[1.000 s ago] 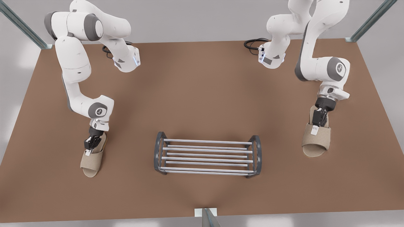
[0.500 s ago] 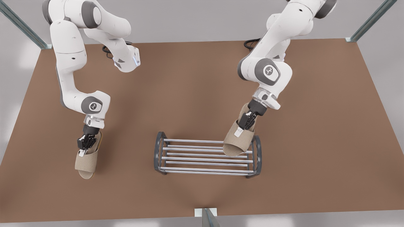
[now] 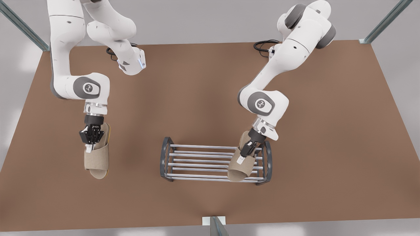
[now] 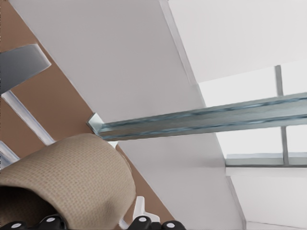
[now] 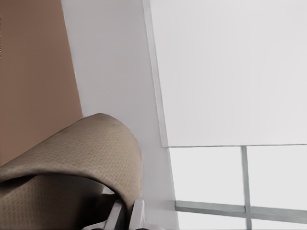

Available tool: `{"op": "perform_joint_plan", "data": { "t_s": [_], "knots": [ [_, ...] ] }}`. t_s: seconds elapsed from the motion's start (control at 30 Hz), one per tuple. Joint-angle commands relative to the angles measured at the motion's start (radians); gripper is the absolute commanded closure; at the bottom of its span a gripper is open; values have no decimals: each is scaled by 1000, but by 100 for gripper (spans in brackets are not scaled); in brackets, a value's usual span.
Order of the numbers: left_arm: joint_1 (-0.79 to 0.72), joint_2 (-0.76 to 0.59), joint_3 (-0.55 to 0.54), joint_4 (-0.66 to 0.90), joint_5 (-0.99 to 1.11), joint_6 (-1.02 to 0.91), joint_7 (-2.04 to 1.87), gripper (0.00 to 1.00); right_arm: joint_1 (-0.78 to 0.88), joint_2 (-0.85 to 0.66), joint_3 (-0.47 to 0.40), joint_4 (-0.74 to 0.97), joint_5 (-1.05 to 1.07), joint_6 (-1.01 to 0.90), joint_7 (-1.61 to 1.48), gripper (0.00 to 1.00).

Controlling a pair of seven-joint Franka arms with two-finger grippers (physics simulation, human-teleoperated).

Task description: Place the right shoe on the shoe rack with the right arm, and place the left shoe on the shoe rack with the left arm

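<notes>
Left gripper (image 3: 244, 156) has its fingers pinched on the left shoe (image 3: 238, 171) strap, toe-down over the rack (image 3: 197, 161), probably to seat it. Right gripper (image 3: 90, 144) clamps the right shoe (image 3: 97, 162) the same way, off to the side.

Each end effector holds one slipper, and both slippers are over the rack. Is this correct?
No. Only one slipper, in the left end effector, is over the rack. The other slipper, in the right end effector, is over the table, apart from the rack. The front view shows it.

Left claw (image 3: 242, 158) and right claw (image 3: 89, 148) both point downward, fingers clamped.
</notes>
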Motion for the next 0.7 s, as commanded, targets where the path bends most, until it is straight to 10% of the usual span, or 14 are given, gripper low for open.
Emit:
{"op": "perform_joint_plan", "data": {
  "t_s": [0.0, 0.67],
  "knots": [
    [0, 3, 1, 10, 8, 13, -156, 0, 12, -26, 58, 17, 21, 170, 11, 79],
    [-81, 183, 1, 331, 44, 214, -162, 0, 343, 144, 99, 331, 358, 158, 1, 79]
  ]
}}
